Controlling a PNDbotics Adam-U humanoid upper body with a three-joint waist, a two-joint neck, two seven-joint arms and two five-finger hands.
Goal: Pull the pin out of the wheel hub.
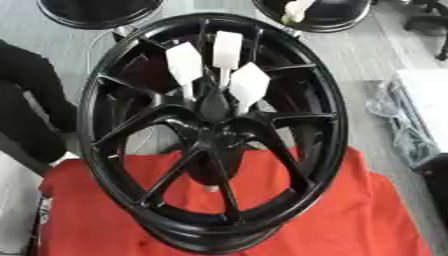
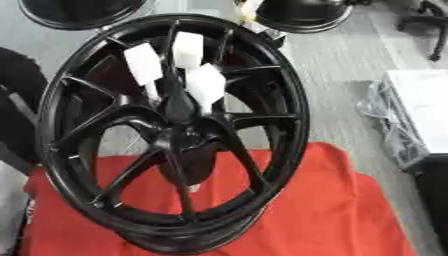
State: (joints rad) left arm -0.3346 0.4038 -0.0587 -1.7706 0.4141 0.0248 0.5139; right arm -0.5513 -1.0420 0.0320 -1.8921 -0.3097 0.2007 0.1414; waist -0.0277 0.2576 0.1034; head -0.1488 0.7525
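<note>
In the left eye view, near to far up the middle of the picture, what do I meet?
Red cloth → black wheel's near rim → hub → three white tagged pins → wheel's far rim → round black stools.

The scene is viewed from above and close by, both eyes tilted down and forward. The black wheel [image 1: 210, 130] on the red cloth [image 1: 350, 215] fills both views, shifted left in the right eye view. Grey floor [image 2: 337, 90] is shared at the far right.
</note>
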